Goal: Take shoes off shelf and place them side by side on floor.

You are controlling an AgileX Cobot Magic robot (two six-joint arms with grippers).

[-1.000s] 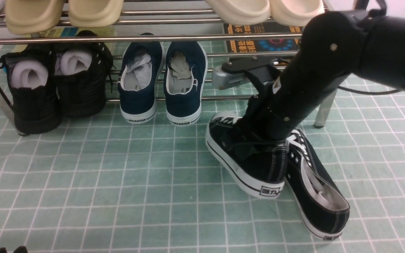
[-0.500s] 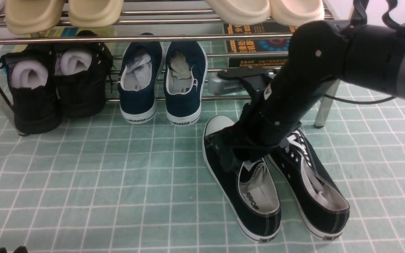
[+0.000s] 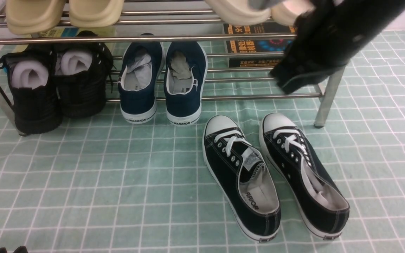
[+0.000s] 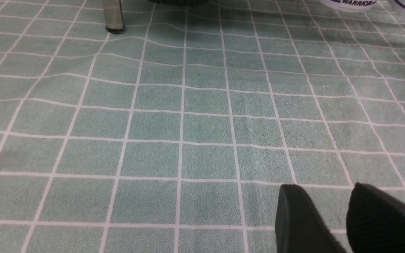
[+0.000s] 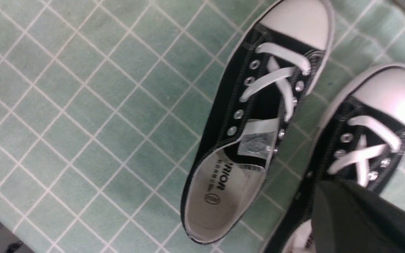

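Observation:
Both shoes lie flat on the pale green checked floor (image 3: 118,175), side by side, toes toward the shelf (image 3: 146,38). The left shoe (image 3: 241,175) and the right shoe (image 3: 302,172) are black sneakers with white laces and toe caps. My right gripper (image 3: 284,80) hangs blurred above them near the shelf's right leg, shut and empty. In the right wrist view its dark fingers (image 5: 323,196) are pressed together over the right shoe (image 5: 367,119), beside the left shoe (image 5: 255,116). My left gripper (image 4: 325,196) stands open low over bare floor.
Navy slip-ons (image 3: 162,84) and black boots stuffed with white foam (image 3: 47,91) stand on the lower tier. Beige slippers (image 3: 62,14) and cream ones (image 3: 244,10) rest on top. A printed box (image 3: 255,45) lies behind. The chrome leg (image 3: 325,102) stands just beyond the right shoe.
The right gripper let go of the left shoe, which dropped from a tilted hold to lie flat beside the other. The arm then rose up and right, its jaws closing.

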